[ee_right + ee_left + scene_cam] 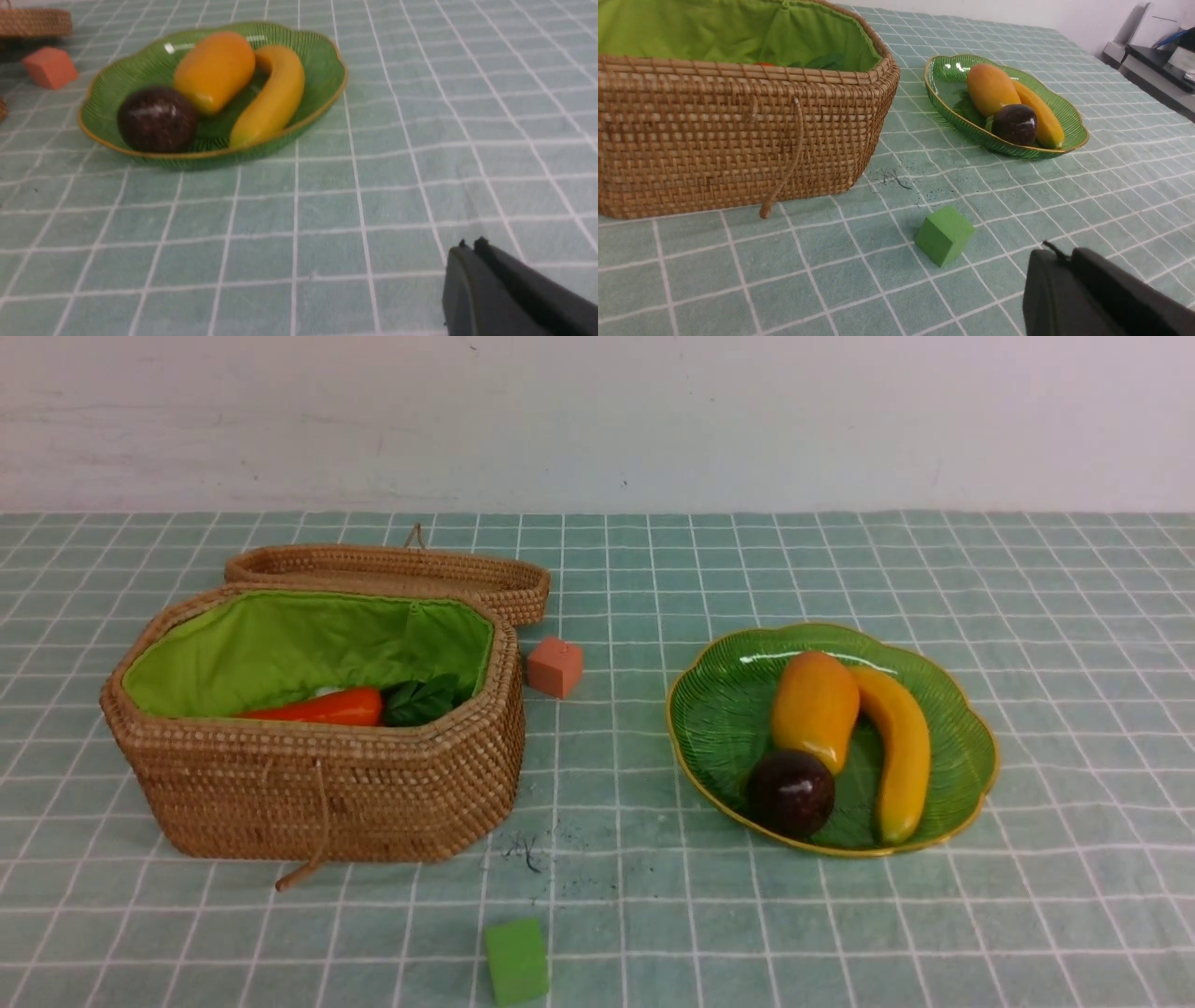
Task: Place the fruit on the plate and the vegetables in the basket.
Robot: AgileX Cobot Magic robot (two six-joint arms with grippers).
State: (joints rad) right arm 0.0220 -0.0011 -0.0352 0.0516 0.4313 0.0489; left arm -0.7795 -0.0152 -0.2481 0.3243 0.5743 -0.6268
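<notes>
Fruit sits on your plate [728, 709] and a carrot [327, 707] shows in the basket [317, 784], so sorting looks finished. Left gripper [1057, 254] and right gripper [469, 245] are both closed and empty, the right one still moving.

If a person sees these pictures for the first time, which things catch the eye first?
First the green plate on the right of the checked cloth, holding a mango, a banana and a dark mangosteen. Then the open wicker basket on the left, its bright green lining showing a carrot.
</notes>
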